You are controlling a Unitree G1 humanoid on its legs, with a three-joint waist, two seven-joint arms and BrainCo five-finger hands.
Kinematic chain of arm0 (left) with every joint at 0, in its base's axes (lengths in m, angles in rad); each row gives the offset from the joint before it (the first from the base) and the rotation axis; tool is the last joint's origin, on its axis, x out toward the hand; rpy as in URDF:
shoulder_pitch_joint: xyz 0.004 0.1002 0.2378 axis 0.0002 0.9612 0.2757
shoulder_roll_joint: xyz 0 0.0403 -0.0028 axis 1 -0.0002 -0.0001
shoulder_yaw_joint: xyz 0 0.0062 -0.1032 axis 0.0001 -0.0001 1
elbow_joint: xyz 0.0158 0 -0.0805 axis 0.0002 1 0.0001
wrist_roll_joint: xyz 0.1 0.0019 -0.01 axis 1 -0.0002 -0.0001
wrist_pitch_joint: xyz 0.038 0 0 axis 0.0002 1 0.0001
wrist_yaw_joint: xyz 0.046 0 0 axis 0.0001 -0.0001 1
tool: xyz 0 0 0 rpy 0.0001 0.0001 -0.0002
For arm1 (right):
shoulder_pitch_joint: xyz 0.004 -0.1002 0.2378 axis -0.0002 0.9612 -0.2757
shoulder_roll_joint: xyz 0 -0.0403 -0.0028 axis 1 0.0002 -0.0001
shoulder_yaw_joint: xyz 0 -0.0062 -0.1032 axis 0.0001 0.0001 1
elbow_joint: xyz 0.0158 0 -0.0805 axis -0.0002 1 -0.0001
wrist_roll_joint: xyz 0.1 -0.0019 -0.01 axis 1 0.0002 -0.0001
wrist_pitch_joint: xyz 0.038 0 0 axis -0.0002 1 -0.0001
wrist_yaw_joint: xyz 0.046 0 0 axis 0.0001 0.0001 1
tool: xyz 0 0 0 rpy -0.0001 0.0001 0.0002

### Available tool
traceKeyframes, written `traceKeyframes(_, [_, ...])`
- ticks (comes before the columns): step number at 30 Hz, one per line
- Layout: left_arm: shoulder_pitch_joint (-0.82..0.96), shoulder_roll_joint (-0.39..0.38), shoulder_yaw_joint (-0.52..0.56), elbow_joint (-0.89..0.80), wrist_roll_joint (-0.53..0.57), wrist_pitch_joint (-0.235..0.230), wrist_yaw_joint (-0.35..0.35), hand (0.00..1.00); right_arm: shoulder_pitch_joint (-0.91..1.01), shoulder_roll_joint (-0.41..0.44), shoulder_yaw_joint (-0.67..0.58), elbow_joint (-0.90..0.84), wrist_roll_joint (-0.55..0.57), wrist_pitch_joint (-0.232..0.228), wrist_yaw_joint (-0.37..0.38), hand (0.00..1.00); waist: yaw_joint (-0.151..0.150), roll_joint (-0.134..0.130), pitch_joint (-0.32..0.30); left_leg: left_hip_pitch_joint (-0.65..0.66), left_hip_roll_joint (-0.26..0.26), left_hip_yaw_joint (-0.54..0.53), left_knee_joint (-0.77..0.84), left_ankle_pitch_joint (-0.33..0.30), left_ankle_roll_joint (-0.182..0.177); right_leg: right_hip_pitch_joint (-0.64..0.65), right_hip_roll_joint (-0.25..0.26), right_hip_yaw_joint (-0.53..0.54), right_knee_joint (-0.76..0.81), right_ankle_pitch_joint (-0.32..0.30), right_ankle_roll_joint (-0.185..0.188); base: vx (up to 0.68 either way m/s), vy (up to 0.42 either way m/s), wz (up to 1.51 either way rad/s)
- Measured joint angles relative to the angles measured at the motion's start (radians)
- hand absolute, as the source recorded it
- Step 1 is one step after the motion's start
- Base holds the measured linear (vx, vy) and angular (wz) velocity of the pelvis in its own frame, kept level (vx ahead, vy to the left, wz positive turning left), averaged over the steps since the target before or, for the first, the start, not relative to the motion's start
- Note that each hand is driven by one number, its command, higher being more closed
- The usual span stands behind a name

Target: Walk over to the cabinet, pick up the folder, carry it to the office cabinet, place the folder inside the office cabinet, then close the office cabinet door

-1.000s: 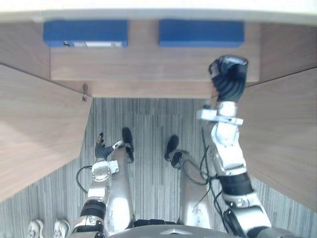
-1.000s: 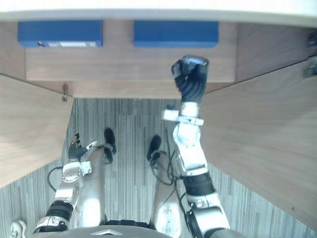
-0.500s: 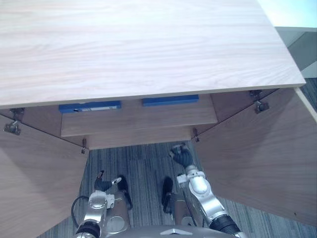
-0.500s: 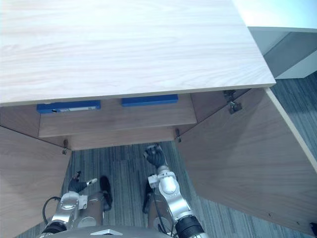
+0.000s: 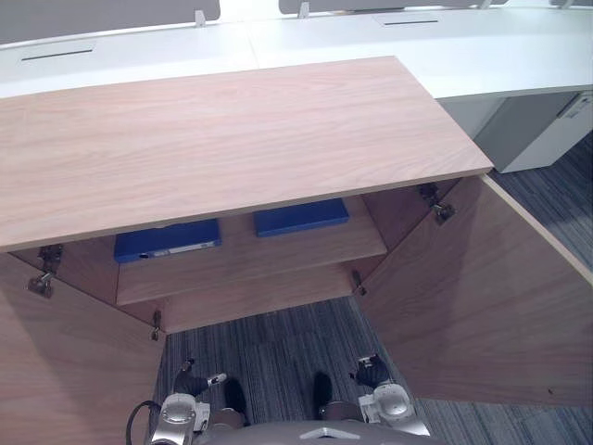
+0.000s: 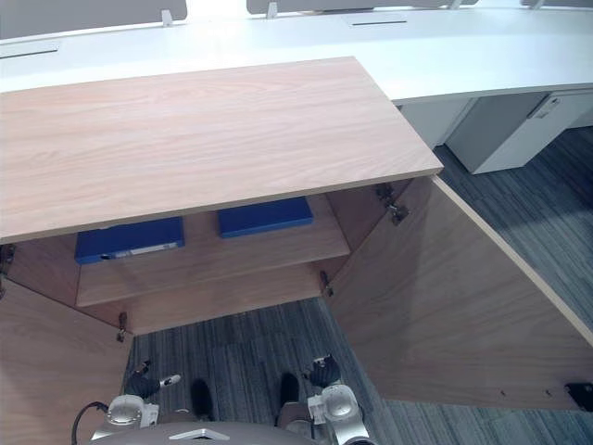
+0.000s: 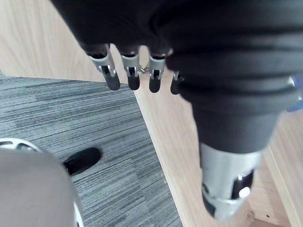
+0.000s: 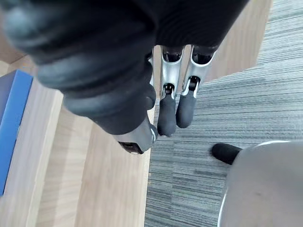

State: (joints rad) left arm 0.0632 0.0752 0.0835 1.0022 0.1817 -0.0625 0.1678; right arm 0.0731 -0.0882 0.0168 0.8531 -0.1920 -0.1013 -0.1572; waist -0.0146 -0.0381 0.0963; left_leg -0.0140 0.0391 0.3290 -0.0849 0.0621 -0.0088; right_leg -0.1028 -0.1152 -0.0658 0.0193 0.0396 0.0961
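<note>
Cabinet: a light wood cabinet (image 5: 222, 139) fills the middle of the head views; its broad top runs from the left edge to right of centre.
Doors: both stand open. The left door (image 5: 65, 371) takes the lower left corner, and the right door (image 5: 482, 297) swings out across the lower right.
Shelf: a wooden shelf (image 5: 278, 255) shows under the front edge of the top, at the centre of the frame.
Folders: two blue folders lie flat on that shelf, side by side but apart. The left folder (image 5: 167, 240) sits left of centre with a pale strip along its near edge. The right folder (image 5: 301, 217) sits just right of centre, partly under the top.
Left hand: the left hand (image 5: 188, 383) hangs low at the bottom of the frame, left of centre, over the carpet (image 5: 278, 357) and well apart from the folders. In its wrist view its fingers (image 7: 112, 75) are straight and relaxed, and it holds nothing.
Right hand: the right hand (image 5: 372, 372) hangs at the bottom, right of centre, near the foot of the right door. Its fingers (image 8: 167, 113) point down, loose and empty.
Background: white desks (image 5: 371, 32) cross the top of the frame behind the cabinet.
</note>
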Motion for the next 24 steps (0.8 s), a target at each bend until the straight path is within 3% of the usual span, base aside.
traceKeyframes(6, [0.003, 0.001, -0.001, 0.002, 0.000, 0.001, -0.001, 0.00, -0.012, 0.008, -0.072, 0.029, 0.056, 0.002, -0.005, 0.00, -0.001, 0.000, -0.009, 0.011, -0.017, 0.009, 0.000, -0.008, 0.008, 0.014, -0.011, 0.022, -0.012, 0.015, 0.003, 0.02, 0.036, -0.05])
traceKeyframes(15, [-0.002, -0.003, 0.021, 0.034, 0.000, 0.013, 0.000, 0.00, 0.005, 0.037, -0.259, 0.021, 0.184, 0.019, -0.049, 0.00, -0.019, 0.004, -0.017, 0.087, -0.020, 0.113, 0.000, -0.046, 0.005, 0.032, -0.001, 0.118, -0.011, 0.019, 0.003, 0.02, 0.004, -0.33])
traceKeyframes(24, [0.018, -0.050, 0.094, 0.030, 0.005, 0.024, 0.000, 0.00, 0.167, 0.079, -0.467, -0.292, 0.324, 0.016, -0.116, 0.00, -0.056, -0.003, -0.029, 0.193, 0.001, 0.334, 0.006, -0.113, -0.029, 0.011, 0.040, 0.248, 0.024, 0.002, -0.028, 0.02, -0.018, -0.70])
